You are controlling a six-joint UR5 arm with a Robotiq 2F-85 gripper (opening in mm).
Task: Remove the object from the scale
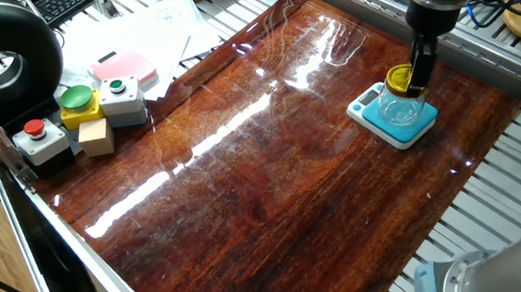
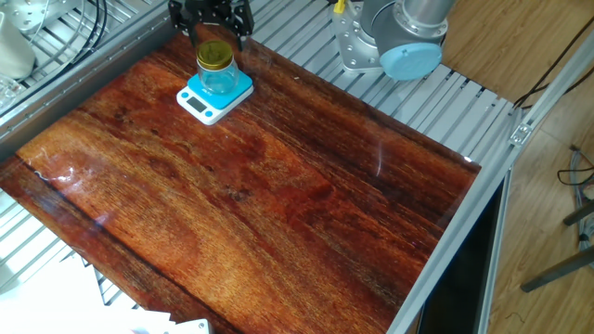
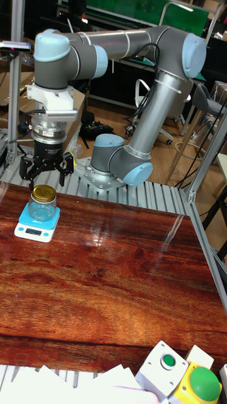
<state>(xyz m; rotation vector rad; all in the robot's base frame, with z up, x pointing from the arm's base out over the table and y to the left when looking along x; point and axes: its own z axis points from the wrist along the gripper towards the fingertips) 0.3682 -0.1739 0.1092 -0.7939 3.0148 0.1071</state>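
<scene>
The object, a small clear glass jar (image 1: pixel 398 105) with a yellow lid, stands upright on the teal-topped scale (image 1: pixel 378 115) near the wooden table's far right edge. In the other fixed view the jar (image 2: pixel 215 72) sits on the scale (image 2: pixel 206 104) at the top left. The tall fixed view shows the jar (image 3: pixel 43 205) on the scale (image 3: pixel 34 230). My gripper (image 3: pixel 45 173) hangs open just above and behind the lid, its fingers spread wider than the jar and apart from it. It also appears as the gripper (image 1: pixel 420 72) and the gripper (image 2: pixel 213 19).
Button boxes stand at the table's left end: red (image 1: pixel 41 138), yellow with a green button (image 1: pixel 80 105), grey (image 1: pixel 121 97), beside a wooden block (image 1: pixel 96 137). A pink-and-white flat device (image 1: pixel 124 69) lies on papers. The robot base (image 2: pixel 390 42) stands on the slatted frame.
</scene>
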